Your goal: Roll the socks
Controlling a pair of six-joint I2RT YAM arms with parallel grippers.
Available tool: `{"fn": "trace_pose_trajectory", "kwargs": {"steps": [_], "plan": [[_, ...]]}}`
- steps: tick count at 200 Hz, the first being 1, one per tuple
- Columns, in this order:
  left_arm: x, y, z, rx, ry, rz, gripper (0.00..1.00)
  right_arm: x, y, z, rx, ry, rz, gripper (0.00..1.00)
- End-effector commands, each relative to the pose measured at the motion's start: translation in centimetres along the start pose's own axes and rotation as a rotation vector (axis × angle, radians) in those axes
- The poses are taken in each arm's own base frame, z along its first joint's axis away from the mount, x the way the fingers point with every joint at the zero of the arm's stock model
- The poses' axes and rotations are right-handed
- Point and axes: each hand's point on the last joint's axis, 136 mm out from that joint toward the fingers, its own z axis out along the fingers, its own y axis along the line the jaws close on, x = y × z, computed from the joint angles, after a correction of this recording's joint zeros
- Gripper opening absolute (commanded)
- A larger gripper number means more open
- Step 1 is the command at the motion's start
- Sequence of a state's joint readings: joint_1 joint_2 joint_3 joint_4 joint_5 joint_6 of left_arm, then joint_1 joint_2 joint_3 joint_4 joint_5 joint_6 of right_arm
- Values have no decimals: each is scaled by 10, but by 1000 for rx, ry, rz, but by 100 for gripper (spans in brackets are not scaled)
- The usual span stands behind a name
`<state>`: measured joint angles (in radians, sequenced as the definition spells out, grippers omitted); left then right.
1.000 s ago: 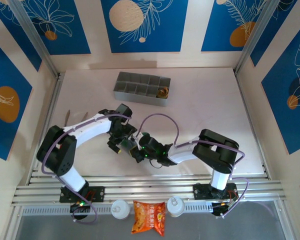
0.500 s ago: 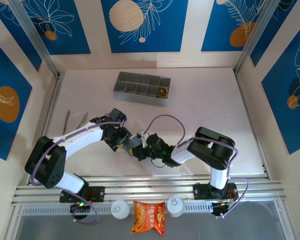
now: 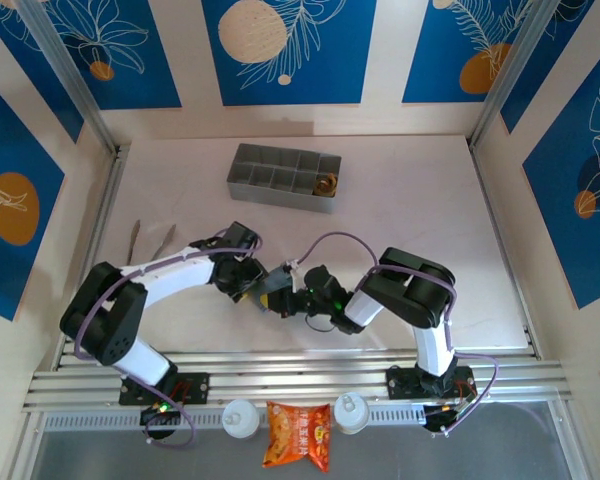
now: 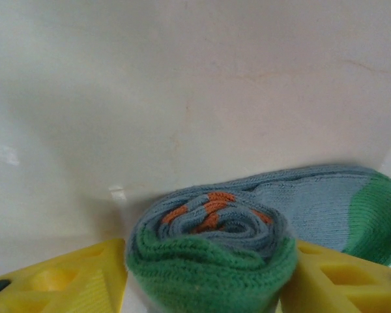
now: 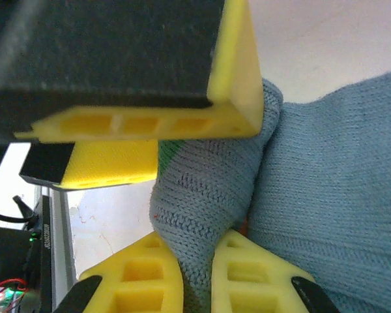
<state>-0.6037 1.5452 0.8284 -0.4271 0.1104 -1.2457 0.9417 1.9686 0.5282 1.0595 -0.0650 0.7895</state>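
Note:
The socks (image 4: pixel 212 244) show as a tight roll of grey-blue knit with a green outer edge and orange stripes in the spiral. A flat grey-blue length with a green toe (image 4: pixel 378 218) trails to the right on the table. My left gripper (image 4: pixel 208 264) is closing on the roll, a yellow finger (image 4: pixel 78 280) at each side. My right gripper (image 5: pixel 197 254) is shut on a fold of grey-blue sock (image 5: pixel 208 189), next to the left gripper's finger (image 5: pixel 150 124). From above, the left gripper (image 3: pixel 248 282) and the right gripper (image 3: pixel 286 298) meet at the socks (image 3: pixel 272 284) near the table's front centre.
A grey compartment tray (image 3: pixel 280 165) holding a small gold item (image 3: pixel 327 184) stands at the back. Metal tweezers (image 3: pixel 150 240) lie at the left. An orange snack packet (image 3: pixel 298 436) and two white knobs (image 3: pixel 240 417) sit on the front rail.
The left gripper's jaws have narrowed from wide open onto the sock roll. Both wrists have shifted slightly right, and the right arm's elbow has swung left.

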Motion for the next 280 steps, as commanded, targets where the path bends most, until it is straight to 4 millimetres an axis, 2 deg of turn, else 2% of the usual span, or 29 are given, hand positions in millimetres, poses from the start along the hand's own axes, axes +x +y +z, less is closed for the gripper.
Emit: {"fn": "trace_pose_trajectory", "kwargs": {"steps": [1,35,50,66,80,101,118,144,163,177,196,221,247,280], "plan": [[12,16,11,-59,31,43,57,217,-155,-128,723,700,367,0],[19,24,18,-86,36,48,56,217,-156,-126,697,699,454,0],[20,26,19,-97,31,53,50,217,-156,-124,684,702,469,0],[21,33,21,-131,36,52,37,213,-155,-120,670,694,471,0],[24,41,22,-171,56,52,18,207,-153,-117,658,689,447,0],[33,68,21,-287,101,26,0,186,-145,-102,610,707,299,0],[42,90,15,-370,132,1,0,159,-130,-81,542,721,93,0],[59,126,1,-492,164,-125,0,121,-99,-47,396,738,-232,0],[67,132,-4,-527,175,-227,0,106,-73,-30,254,741,-410,0],[72,130,-5,-565,184,-278,0,93,-53,-25,176,694,-559,10],[73,123,-9,-645,184,-298,0,63,-24,-28,131,529,-718,33],[76,124,-5,-732,193,-354,0,27,4,-47,147,328,-783,41],[73,123,3,-783,187,-374,0,25,16,-62,189,252,-800,44],[67,115,6,-828,180,-353,0,26,24,-62,259,178,-806,51]]}}
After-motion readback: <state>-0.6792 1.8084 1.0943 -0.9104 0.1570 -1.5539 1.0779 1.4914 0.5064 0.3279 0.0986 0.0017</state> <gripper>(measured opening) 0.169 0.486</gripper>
